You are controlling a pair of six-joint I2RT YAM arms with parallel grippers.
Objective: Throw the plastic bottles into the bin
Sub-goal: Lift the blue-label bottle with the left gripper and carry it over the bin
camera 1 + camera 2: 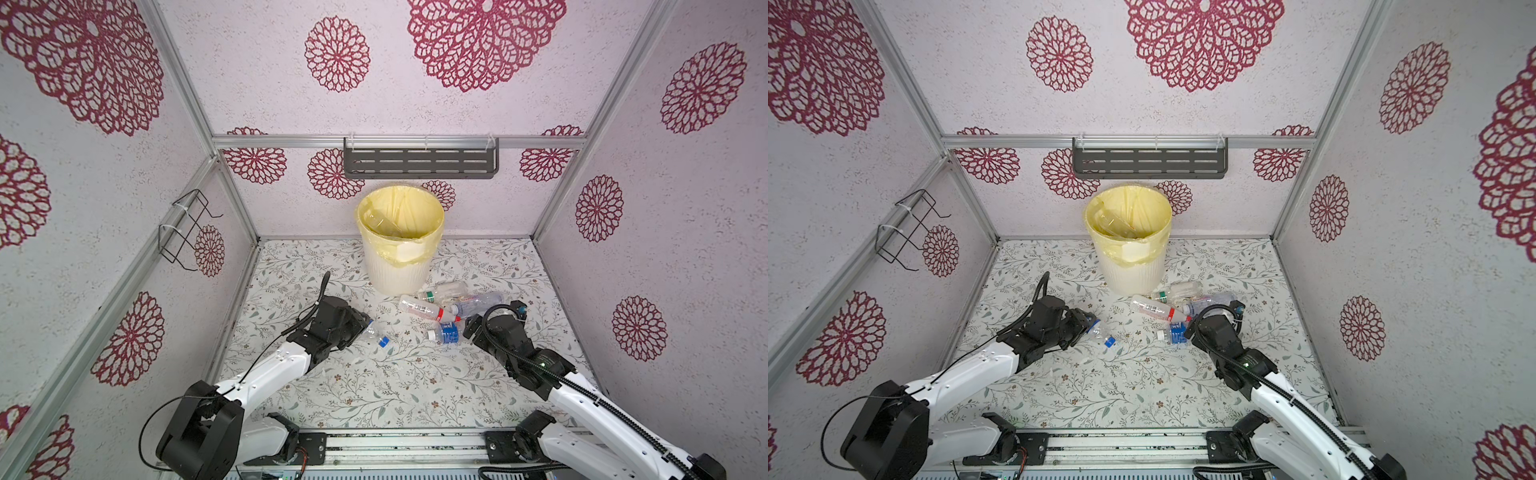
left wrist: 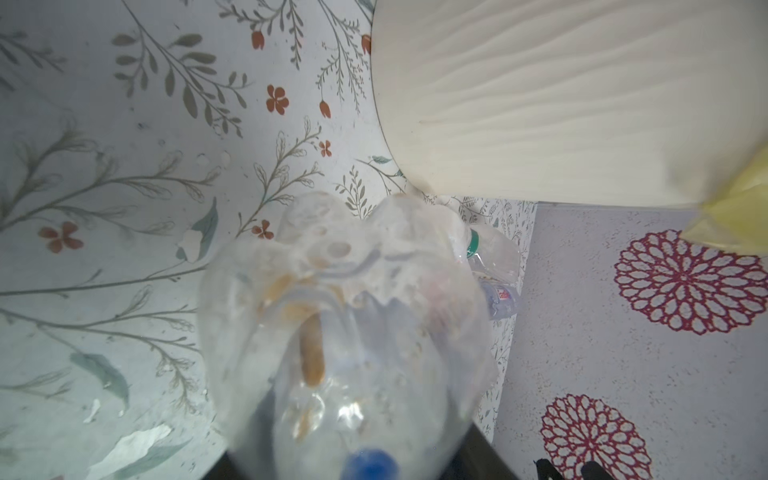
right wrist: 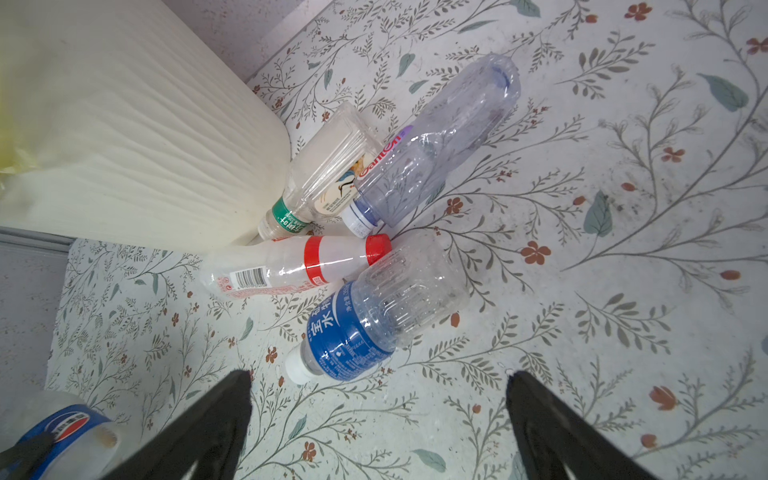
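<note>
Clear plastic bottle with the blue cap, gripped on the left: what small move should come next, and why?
Probably lift it straight up. The left pincer is shut on the clear blue-capped plastic bottle, low by the tabletop, and the round cream ribbed bin stands far taller, so the bottle must clear its rim first.

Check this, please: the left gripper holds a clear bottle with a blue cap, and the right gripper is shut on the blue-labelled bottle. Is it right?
One part is wrong. The right gripper is open, not shut: the right wrist view shows its jaws apart and the blue-labelled bottle lying free on the table. The left gripper does hold the clear bottle with a blue cap.
</note>
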